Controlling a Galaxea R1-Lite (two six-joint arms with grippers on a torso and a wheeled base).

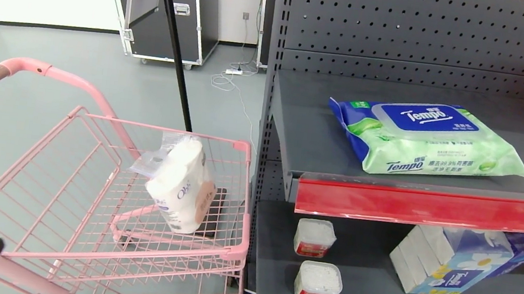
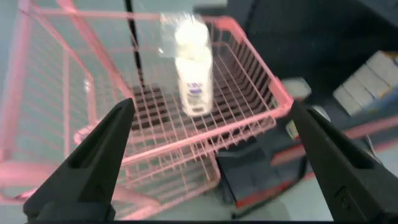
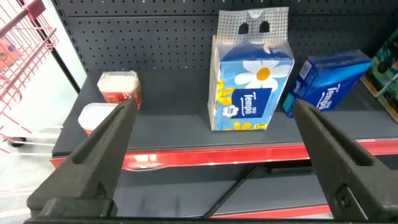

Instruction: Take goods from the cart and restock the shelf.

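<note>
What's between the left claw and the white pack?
Just the wire side and bare floor of the pink cart, between the left gripper and the tissue pack; the left wrist view shows it.

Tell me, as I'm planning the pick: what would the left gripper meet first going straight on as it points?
Likely the pink cart's wire basket, close to the white tissue pack standing in it; depth is unclear.

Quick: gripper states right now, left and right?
Left gripper: open, holding nothing, facing the pink cart.
Right gripper: open, holding nothing, facing the lower shelf.
</note>
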